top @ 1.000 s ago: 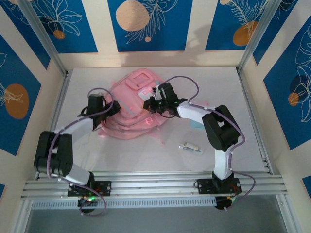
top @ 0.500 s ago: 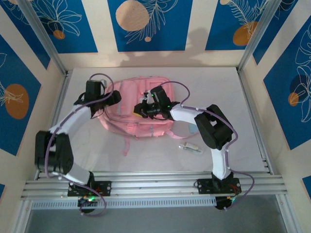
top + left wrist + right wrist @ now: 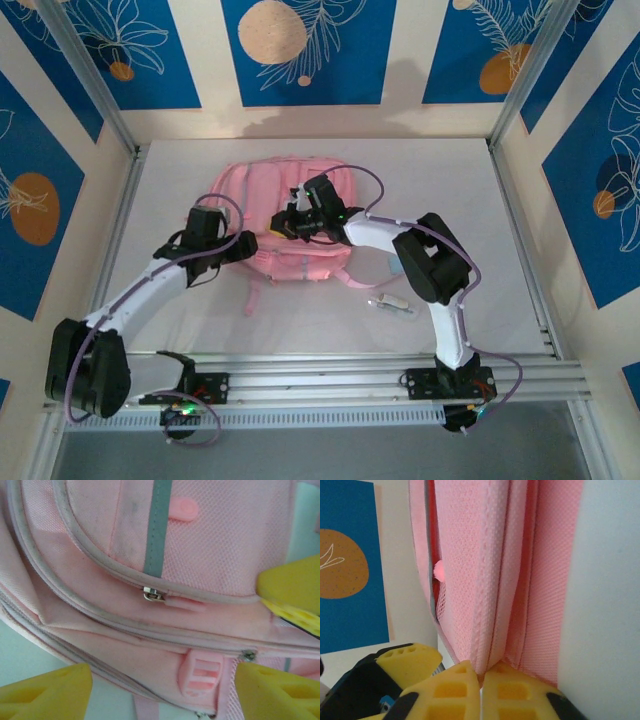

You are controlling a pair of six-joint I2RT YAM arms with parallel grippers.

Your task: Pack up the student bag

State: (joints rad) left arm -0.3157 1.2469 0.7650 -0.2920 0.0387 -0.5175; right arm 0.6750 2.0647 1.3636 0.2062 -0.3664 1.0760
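Pink student bag pinched by right gripper; left gripper hovers agape.

- A white tabletop is seen, closed in at the back and sides by blue-and-cream panels, with metal rails run along its near edge.
- The pink student bag is laid flat on it, towards the back, left of centre.
- A pink strap is trailed from the bag's near edge onto the bare surface.
- A small pale object is spotted nearer the front, right of the bag and apart from it.
- A pale blue item is glimpsed near the bag's near right corner, partly hidden.
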